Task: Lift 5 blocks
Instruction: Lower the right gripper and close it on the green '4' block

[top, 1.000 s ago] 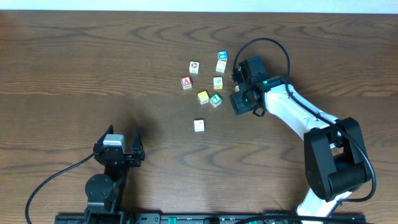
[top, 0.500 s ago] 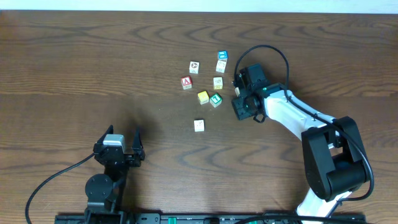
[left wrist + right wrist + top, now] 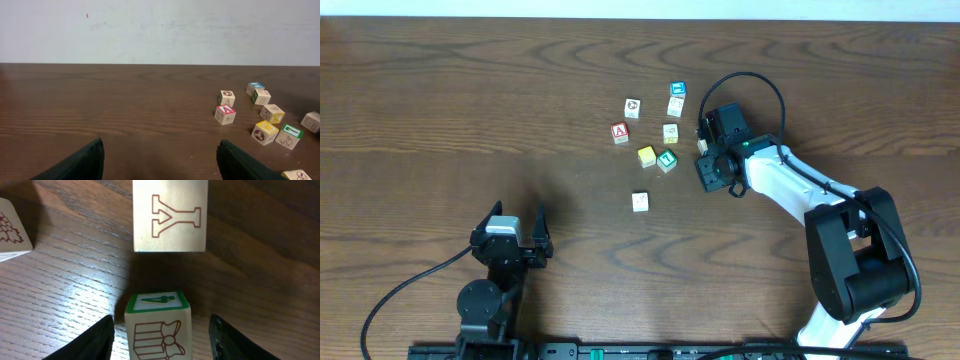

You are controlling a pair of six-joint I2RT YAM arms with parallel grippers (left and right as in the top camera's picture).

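Lower left of the overhead view: left gripper (image 3: 520, 212), spread wide on nothing, parked well apart from the work. Upper centre: blocks (image 3: 647, 156) scattered loose on the table (image 3: 440, 100), none lifted yet. Right of centre: right gripper (image 3: 692, 163), low, jaws apart either side of the green block (image 3: 667, 160), not touching, probably lined up for closing.
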